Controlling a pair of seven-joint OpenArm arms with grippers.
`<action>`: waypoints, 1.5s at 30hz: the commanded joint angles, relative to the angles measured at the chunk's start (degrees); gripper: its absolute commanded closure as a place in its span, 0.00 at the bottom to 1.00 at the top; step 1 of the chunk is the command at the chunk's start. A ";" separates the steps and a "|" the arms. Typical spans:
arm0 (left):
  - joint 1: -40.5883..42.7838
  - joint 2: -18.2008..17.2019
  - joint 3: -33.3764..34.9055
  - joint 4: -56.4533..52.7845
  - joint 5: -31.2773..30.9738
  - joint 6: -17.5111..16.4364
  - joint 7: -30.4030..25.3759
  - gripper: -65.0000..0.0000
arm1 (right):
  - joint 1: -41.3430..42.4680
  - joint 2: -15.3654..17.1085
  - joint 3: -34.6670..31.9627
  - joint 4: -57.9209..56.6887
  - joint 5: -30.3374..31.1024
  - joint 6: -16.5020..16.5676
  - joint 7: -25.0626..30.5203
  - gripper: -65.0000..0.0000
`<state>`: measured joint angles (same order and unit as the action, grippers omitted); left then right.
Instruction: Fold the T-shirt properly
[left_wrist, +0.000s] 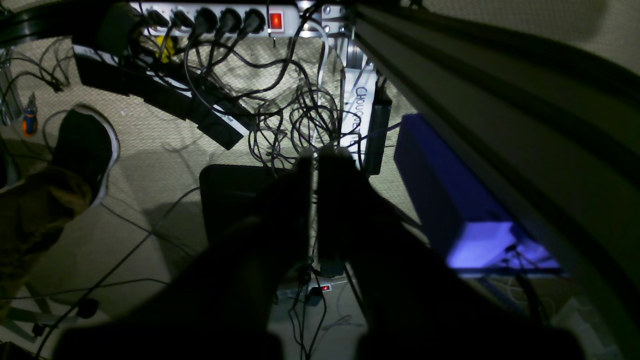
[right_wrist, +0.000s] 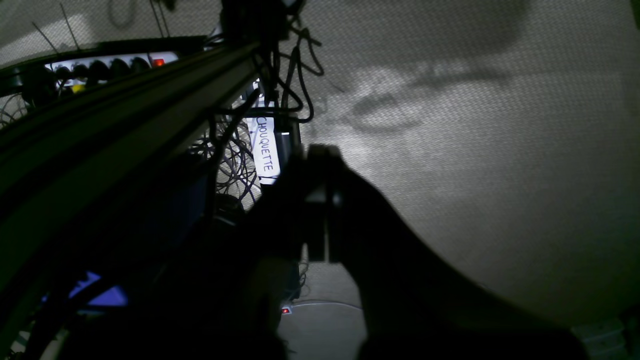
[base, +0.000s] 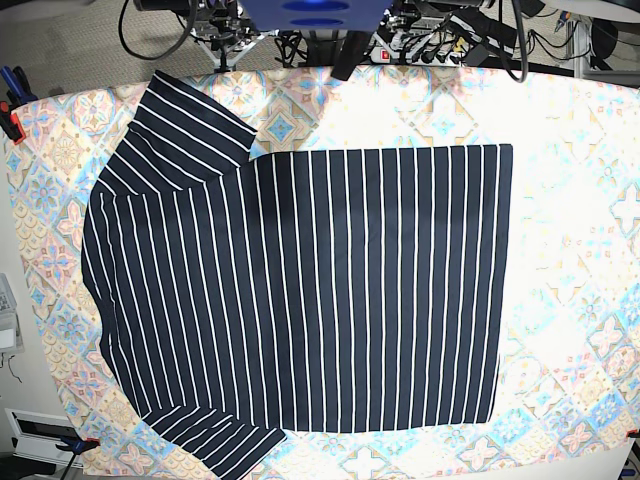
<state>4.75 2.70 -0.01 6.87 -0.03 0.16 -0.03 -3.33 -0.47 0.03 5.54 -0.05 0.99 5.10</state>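
The T-shirt (base: 300, 290), dark navy with thin white stripes, lies spread flat on the table in the base view, hem to the right and both short sleeves to the left. Both grippers show at the top edge of the base view. In the left wrist view, my left gripper (left_wrist: 316, 154) hangs beside the table above the floor, fingers pressed together and holding nothing. The right wrist view shows my right gripper (right_wrist: 320, 150) the same way: dark, shut and empty, beside the table frame. The shirt is out of view in both wrist views.
A pastel tile-patterned tablecloth (base: 570, 200) covers the table under the shirt. Below the table are a power strip (left_wrist: 215, 20), tangled cables (left_wrist: 300, 120), a blue box (left_wrist: 450, 200) and a shoe (left_wrist: 85, 145). A metal frame rail (right_wrist: 125, 115) runs beside the right gripper.
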 joint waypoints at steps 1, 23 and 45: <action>0.21 0.07 -0.03 0.12 -0.27 -0.21 -0.10 1.00 | -0.14 0.07 -0.08 0.13 -0.25 -0.07 0.48 1.00; 6.02 -1.25 0.23 4.77 0.25 -0.21 -0.01 1.00 | -4.01 1.31 -0.08 0.13 -0.34 -0.07 0.57 1.00; 18.15 -4.85 0.14 16.99 -0.19 -0.21 -0.19 1.00 | -19.57 7.20 0.10 16.92 -0.25 -0.07 0.48 1.00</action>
<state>22.20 -1.89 0.19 24.16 -0.05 -0.19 -0.25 -22.02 5.98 0.10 22.61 -0.23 1.28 5.30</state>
